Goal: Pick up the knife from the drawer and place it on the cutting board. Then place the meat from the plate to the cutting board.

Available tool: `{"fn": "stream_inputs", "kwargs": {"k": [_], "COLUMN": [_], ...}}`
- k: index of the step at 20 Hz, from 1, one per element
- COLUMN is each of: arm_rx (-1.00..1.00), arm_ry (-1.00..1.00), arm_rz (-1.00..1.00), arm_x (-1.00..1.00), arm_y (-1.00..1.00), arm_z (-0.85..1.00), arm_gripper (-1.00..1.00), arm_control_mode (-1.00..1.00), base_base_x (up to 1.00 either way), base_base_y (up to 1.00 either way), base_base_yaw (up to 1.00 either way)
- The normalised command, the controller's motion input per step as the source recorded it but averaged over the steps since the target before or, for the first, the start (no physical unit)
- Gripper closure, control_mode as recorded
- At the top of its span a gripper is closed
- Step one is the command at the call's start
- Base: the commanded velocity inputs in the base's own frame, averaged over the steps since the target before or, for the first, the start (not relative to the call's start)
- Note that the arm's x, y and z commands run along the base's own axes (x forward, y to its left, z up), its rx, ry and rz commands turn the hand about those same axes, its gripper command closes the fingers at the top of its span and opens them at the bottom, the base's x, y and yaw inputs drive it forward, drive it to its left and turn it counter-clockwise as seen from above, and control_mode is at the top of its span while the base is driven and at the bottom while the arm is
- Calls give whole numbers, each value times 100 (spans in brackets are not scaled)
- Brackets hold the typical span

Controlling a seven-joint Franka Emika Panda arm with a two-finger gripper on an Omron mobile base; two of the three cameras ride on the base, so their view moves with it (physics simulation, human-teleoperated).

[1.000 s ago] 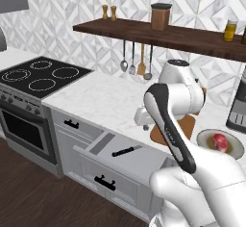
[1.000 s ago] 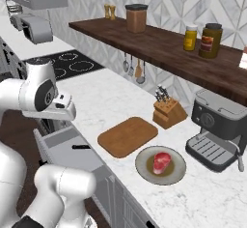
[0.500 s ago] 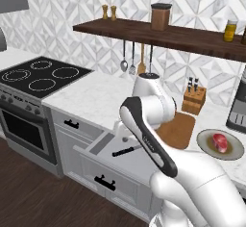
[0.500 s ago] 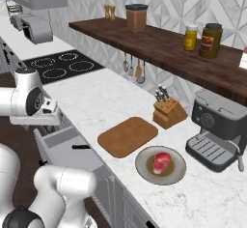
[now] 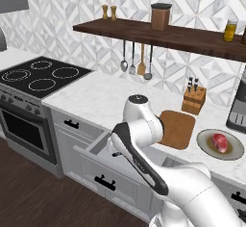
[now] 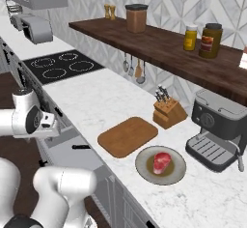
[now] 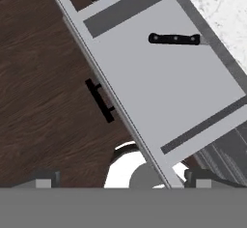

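- Overhead, the hand view looks down into the open drawer [image 7: 159, 92], where the knife [image 7: 174, 39] lies alone near the counter side.
- From the right base view, the cutting board [image 6: 128, 136] sits bare beside the plate [image 6: 144, 166] holding the meat [image 6: 162, 162].
- Gripper [image 7: 123, 181] fingers stand wide apart, empty.

Even, soft rendered light fills all views, bright on the marble counter [image 6: 101, 101] with no glare. Shadows are faint, with a darker band under the shelf [image 5: 192, 41]. Edges look slightly soft and low-resolution, without distortion.
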Motion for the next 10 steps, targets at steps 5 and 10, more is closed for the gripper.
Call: {"fn": "stream_inputs", "kwargs": {"k": [5,10], "arm_rx": [0,0], "arm_ry": [7,0], "arm_rz": [4,3], "arm_x": [45,30], "arm_y": [1,10], "arm_z": [-36,-33], "arm_gripper": [-100,-100], "arm_control_mode": [-100,-100], "base_base_x": [0,0], "base_base_y": [0,0], "base_base_yaw": [0,0]}}
